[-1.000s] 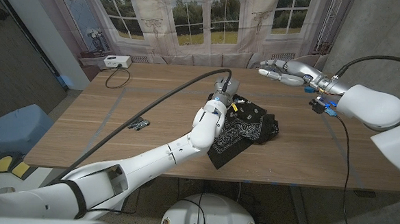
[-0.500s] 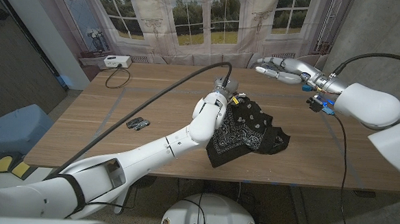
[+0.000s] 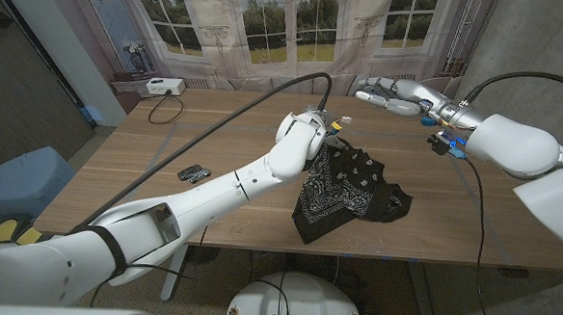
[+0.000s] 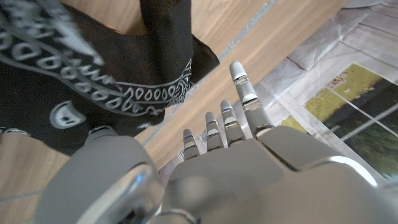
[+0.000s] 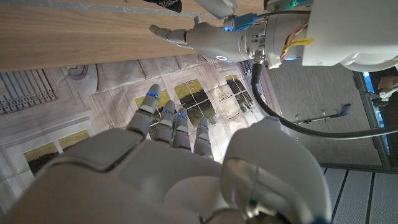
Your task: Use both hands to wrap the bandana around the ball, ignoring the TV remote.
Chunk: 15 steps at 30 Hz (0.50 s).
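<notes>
The bandana [image 3: 350, 185] — black with a white paisley print — is seen in the head view lying loosely crumpled on the wooden table [image 3: 165, 161], its lower folds bunched on the boards near the table's front edge. Close by the cloth is the left hand [image 3: 324, 124], which is held above the middle of the table; the hand is largely hidden behind its own wrist there, but it is open and not gripping the cloth. In the left wrist view the fingers [image 4: 239, 93] of that hand are seen stretched out side by side over bare wood, with the bandana [image 4: 81, 81] lying close beside the hand.

The right hand [image 3: 393, 94] is held up over the table's far right part, well apart from the cloth, fingers extended and slightly spread, nothing in it. In the right wrist view its fingers [image 5: 171, 121] are likewise seen straight and empty.

A small dark TV remote [image 3: 193, 173] lies on the table's left part — well apart from the bandana. A white box [image 3: 152, 86] sits at the far left corner.
</notes>
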Tool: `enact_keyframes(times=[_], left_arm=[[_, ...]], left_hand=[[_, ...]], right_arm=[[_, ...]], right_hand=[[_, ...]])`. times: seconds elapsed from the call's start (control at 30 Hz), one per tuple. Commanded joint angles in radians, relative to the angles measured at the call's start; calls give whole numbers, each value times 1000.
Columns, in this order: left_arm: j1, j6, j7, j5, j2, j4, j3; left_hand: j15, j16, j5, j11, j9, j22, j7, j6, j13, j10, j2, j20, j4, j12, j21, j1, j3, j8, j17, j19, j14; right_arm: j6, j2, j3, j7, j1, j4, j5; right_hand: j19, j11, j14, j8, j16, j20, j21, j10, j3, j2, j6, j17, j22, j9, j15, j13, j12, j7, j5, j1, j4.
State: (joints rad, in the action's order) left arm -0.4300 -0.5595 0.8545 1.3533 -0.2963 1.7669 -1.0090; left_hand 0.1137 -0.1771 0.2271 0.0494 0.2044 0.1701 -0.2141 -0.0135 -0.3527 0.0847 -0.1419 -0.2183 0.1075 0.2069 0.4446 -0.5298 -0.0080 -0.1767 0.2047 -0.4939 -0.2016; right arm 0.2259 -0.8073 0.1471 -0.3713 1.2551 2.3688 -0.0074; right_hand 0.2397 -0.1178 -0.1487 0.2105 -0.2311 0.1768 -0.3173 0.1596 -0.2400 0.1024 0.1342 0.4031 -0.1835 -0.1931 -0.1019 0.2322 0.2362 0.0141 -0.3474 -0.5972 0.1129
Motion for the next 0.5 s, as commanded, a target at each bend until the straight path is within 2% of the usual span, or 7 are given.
enact_keyframes(times=[0.03, 0.17, 0.3, 0.4, 0.5], left_arm=[[69, 74, 149, -323, -9, 3, 85], [82, 49, 115, -383, -39, 51, 92], [122, 48, 107, -413, -63, 78, 59], [173, 71, 134, -423, -62, 50, 7], [208, 87, 137, -410, -47, -1, -49]], left_hand=[[15, -7, 27, 13, 1, 2, -3, 15, -1, -21, -31, -1, 6, 0, -29, 20, -40, -10, -2, 20, 24], [27, -8, 43, 28, 1, 4, -3, 12, 0, -28, -34, -1, 11, 2, -43, 38, -61, -15, -3, 27, 34], [39, -8, 58, 34, 0, 5, -3, 20, 0, -38, -29, -1, 17, 2, -55, 56, -79, -14, -3, 31, 50], [39, -8, 69, 31, -1, 7, -4, 46, 1, -63, -21, -1, 18, -3, -65, 60, -89, -7, -3, 33, 64], [32, -10, 81, 16, -3, 8, -6, 80, 3, -76, 2, 1, 3, 0, -78, 25, -82, -6, -6, 33, 75]], right_arm=[[-3, -14, -18, 14, -23, -21, 14], [-11, -20, -23, 14, -30, -34, 22], [-26, -26, -25, 20, -31, -41, 23], [-42, -28, -23, 25, -28, -45, 25], [-54, -27, -16, 26, -21, -47, 32]], right_hand=[[11, -2, -10, 2, -4, -2, -3, 6, -9, -2, 10, 1, -3, -2, 3, 2, -1, 6, 2, 0, 0], [10, -1, -9, 1, -3, -2, -2, 6, -10, -2, 10, -1, -3, -2, 1, 2, -1, 6, 2, -2, -1], [11, 0, -9, 0, -2, -2, -1, 6, -10, -2, 10, -3, -3, -2, 2, 2, -2, 6, 3, -4, -3], [11, 0, -10, 0, -2, -1, 0, 6, -10, -2, 10, -4, -3, -2, 3, 1, -2, 7, 3, -4, -3], [11, 1, -10, 0, -2, 0, 0, 8, -11, -2, 11, -4, -3, -2, 3, 1, -2, 6, 4, -3, -2]])
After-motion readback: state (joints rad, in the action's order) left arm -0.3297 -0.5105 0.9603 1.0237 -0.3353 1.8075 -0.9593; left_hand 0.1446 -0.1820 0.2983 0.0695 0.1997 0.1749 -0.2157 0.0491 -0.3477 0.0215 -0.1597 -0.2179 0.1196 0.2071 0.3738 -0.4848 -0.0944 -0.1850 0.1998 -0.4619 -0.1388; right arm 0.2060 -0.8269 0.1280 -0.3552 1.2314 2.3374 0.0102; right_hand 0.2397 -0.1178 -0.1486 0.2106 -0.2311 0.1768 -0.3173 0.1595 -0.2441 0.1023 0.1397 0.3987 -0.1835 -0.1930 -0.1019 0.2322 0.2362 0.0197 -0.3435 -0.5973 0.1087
